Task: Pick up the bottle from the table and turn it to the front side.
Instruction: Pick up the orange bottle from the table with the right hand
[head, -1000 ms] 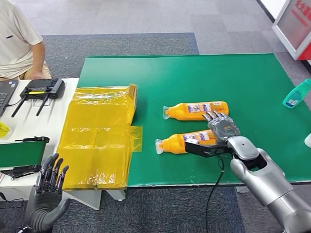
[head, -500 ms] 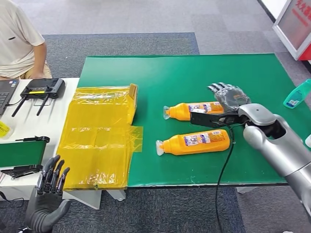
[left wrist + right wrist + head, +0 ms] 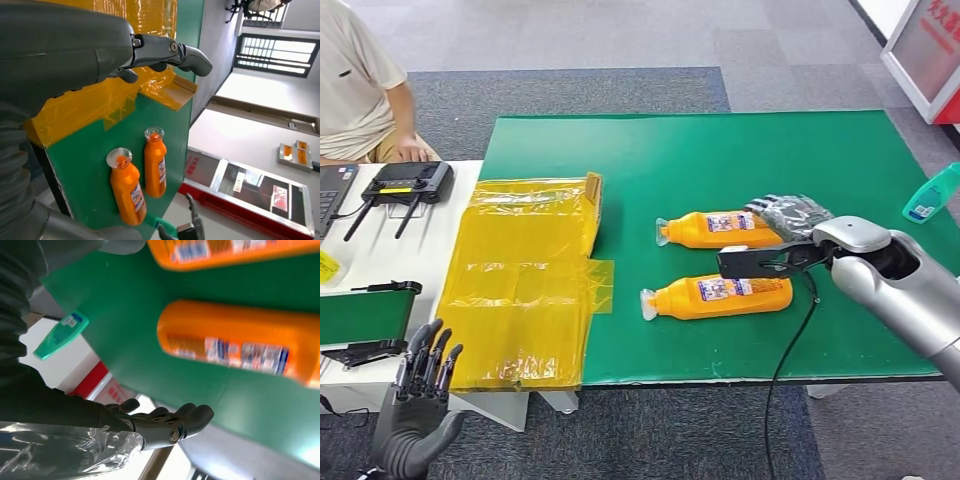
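Two orange bottles lie on their sides on the green table (image 3: 637,160), caps pointing left. The far bottle (image 3: 712,229) and the near bottle (image 3: 720,296) both show their labels. My right hand (image 3: 782,232) hovers over the far bottle's base end, with its wrist camera reaching left above the gap between the bottles, and it holds nothing. In the right wrist view its fingers (image 3: 166,424) are stretched out and bare, with an orange bottle (image 3: 241,346) beyond them. My left hand (image 3: 414,412) hangs below the table edge at the lower left, fingers apart and empty. The left wrist view shows both bottles (image 3: 127,189).
Yellow plastic film (image 3: 524,280) covers the table's left part. A teal bottle (image 3: 931,192) lies at the right edge. A person (image 3: 358,80) sits at the far left with a hand on the knee, behind a black device with antennas (image 3: 407,183). A black cable (image 3: 788,350) hangs from my right wrist.
My right hand left the near bottle, swung to the far side and has come down over the far bottle's base. The near bottle stays on the table. The person's hand moved along the lap to the knee.
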You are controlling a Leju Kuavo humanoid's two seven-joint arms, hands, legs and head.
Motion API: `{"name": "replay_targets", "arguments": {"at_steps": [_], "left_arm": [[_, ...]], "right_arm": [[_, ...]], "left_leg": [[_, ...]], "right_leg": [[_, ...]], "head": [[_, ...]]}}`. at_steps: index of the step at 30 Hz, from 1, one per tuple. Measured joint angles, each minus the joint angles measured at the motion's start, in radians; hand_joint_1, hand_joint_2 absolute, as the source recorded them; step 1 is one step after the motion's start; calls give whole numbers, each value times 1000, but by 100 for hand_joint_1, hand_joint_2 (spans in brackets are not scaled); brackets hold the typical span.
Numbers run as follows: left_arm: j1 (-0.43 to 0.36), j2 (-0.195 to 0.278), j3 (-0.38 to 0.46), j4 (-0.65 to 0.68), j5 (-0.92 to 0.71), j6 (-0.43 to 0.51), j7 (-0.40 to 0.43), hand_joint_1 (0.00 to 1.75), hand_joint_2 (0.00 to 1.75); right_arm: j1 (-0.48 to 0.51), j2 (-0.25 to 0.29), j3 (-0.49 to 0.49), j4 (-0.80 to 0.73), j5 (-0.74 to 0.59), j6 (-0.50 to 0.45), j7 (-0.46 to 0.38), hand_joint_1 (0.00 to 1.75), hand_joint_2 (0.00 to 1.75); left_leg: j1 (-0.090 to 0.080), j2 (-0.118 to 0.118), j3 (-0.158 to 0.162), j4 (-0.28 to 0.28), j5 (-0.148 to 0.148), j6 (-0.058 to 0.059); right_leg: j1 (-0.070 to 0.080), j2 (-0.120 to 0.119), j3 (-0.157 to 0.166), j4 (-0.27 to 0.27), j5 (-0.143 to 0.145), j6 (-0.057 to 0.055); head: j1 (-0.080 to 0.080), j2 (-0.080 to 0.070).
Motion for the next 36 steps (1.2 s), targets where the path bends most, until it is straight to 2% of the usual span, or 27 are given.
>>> {"name": "replay_targets", "arguments": {"at_steps": [6,12,16,19,26,29,36], "left_arm": [[-3,11,0,11,9,2,-6,0,175],[-10,20,-1,22,18,3,-6,0,175],[-15,32,-8,30,26,13,-6,0,175],[-21,41,-14,38,30,20,-6,0,175],[-26,52,-23,52,34,27,-6,0,175],[-27,56,-30,55,35,31,-6,0,175],[-27,71,-62,59,41,54,-4,0,175]], "right_arm": [[-83,-12,147,1,-178,115,49,0,175],[-136,-22,247,4,-248,138,71,0,175],[-183,-36,308,5,-388,156,97,0,175],[-202,-48,345,6,-450,126,106,0,175],[-206,-59,402,10,-454,86,110,0,175],[-199,-59,412,19,-452,31,105,0,175],[-85,-52,378,94,-391,-134,53,0,175]], "left_leg": [[0,0,0,0,0,0],[0,0,0,0,0,0],[0,0,0,0,0,0],[0,0,0,0,0,0],[0,0,0,0,0,0],[0,0,0,0,0,0],[0,-1,0,0,0,0]], "right_leg": [[0,0,0,0,0,0],[0,0,0,0,0,0],[0,0,0,0,0,0],[0,0,0,0,0,0],[0,0,0,0,0,0],[0,0,0,0,0,0],[0,0,0,0,0,0]], "head": [[0,0],[0,0],[0,0],[0,0],[0,0],[0,0],[0,0]]}}
